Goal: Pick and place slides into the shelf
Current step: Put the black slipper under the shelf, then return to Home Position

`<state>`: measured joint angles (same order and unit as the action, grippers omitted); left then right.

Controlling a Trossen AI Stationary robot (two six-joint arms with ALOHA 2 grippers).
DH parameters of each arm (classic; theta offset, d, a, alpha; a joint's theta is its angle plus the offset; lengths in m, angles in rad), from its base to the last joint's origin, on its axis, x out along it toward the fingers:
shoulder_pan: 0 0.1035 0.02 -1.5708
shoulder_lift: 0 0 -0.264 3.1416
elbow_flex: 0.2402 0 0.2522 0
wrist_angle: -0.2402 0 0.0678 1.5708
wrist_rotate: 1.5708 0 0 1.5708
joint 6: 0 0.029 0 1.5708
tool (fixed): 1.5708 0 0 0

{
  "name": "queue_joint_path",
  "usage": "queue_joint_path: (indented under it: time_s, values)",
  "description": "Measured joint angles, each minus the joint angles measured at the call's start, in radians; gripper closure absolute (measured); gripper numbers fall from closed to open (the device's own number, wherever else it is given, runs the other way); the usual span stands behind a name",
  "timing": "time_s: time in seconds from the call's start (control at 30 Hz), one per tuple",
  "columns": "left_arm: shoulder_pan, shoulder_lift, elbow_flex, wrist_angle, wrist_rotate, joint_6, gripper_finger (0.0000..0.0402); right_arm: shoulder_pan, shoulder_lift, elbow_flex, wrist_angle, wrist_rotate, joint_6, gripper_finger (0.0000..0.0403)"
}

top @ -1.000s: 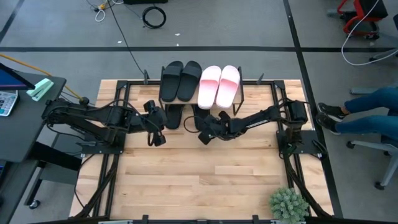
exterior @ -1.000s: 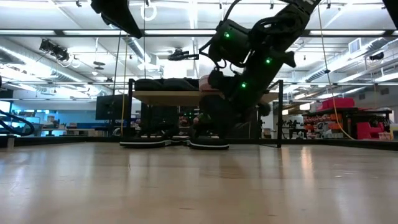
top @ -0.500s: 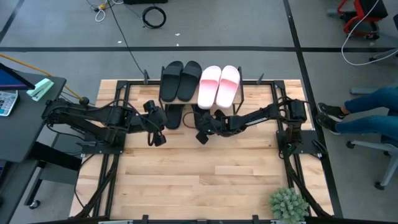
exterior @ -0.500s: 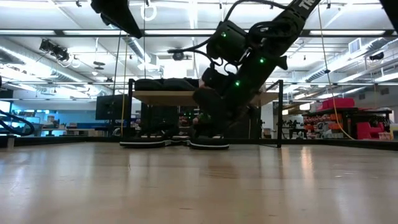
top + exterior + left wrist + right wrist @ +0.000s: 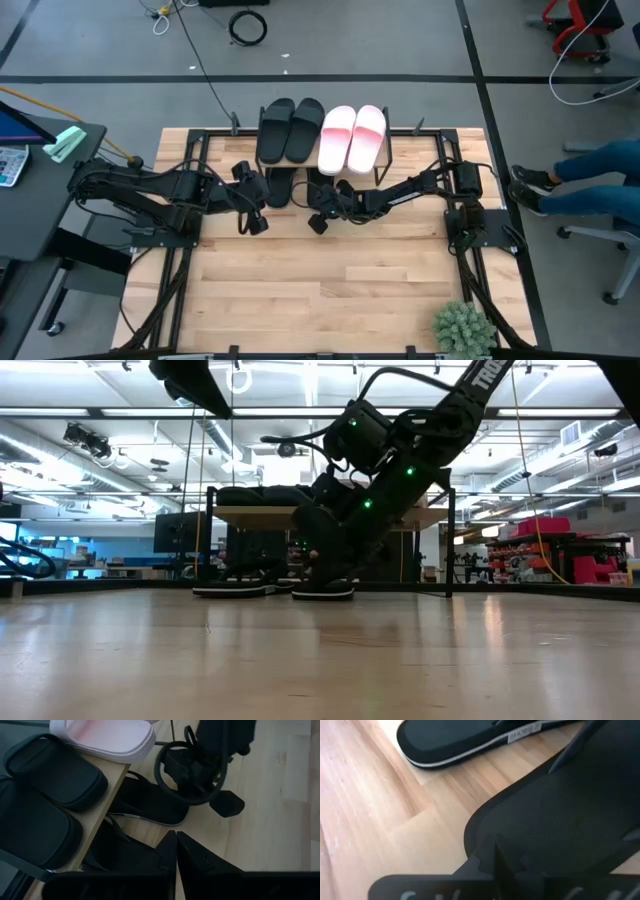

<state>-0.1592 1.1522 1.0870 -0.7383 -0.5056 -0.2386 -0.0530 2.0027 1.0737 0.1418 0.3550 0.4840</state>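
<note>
The shelf [image 5: 250, 516] stands at the table's far edge, with two black slides [image 5: 290, 130] and two pink slides [image 5: 352, 137] on its board. Two more black slides lie flat on the table below it, one on the left [image 5: 280, 187] and one beside it [image 5: 322, 592]. My right gripper [image 5: 317, 220] is shut and low at this second slide's near end. My left gripper [image 5: 176, 842] is shut and hovers just left of the pair, touching nothing. My right gripper meets the black slide at its rounded end [image 5: 485, 827] with shut fingers [image 5: 496, 857]. It comes slanting down from the table's right. The slide lies flat on its sole on the table. I cannot tell whether the fingers pinch any of it.
A small potted plant [image 5: 463, 330] stands at the table's near right corner. A seated person's legs [image 5: 590, 175] are beyond the right edge. The near half of the wooden table [image 5: 320, 290] lies in front of both arms.
My right gripper has moved toward the table's left and dropped lower. The black slide at its fingers has slid left along the table, closer to the other black slide below the shelf.
</note>
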Motion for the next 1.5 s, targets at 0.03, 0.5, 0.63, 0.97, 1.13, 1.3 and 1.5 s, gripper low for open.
queue_joint_path:
  time_s: [0.03, 0.5, 0.63, 0.97, 1.13, 1.3, 1.5]
  values:
    - [0.0, 0.0, 0.0, 0.001, 0.001, 0.002, 0.038, -0.005, 0.003, 0.001, 0.011, -0.005, -0.007, 0.0403]
    - [0.005, 0.0, 0.0, 0.007, -0.003, 0.053, 0.0397, 0.034, 0.043, 0.08, -0.006, 0.01, -0.097, 0.0403]
    - [0.006, 0.0, 0.0, 0.004, -0.003, 0.053, 0.0388, 0.091, -0.055, 0.082, -0.151, 0.143, -0.099, 0.0403]
    - [0.006, 0.0, 0.0, 0.008, -0.003, 0.04, 0.0383, 0.115, -0.097, 0.08, -0.433, 0.303, 0.078, 0.0403]
    - [0.006, 0.0, 0.0, 0.008, -0.003, 0.04, 0.0396, 0.064, -0.098, 0.081, -0.444, 0.307, 0.112, 0.0403]
    - [0.005, 0.0, 0.0, 0.009, -0.003, 0.032, 0.0393, -0.016, -0.098, 0.053, -0.431, 0.206, 0.156, 0.0403]
    - [0.005, 0.0, 0.0, 0.009, -0.003, -0.009, 0.0378, -0.031, -0.097, 0.047, -0.409, 0.177, 0.151, 0.0403]
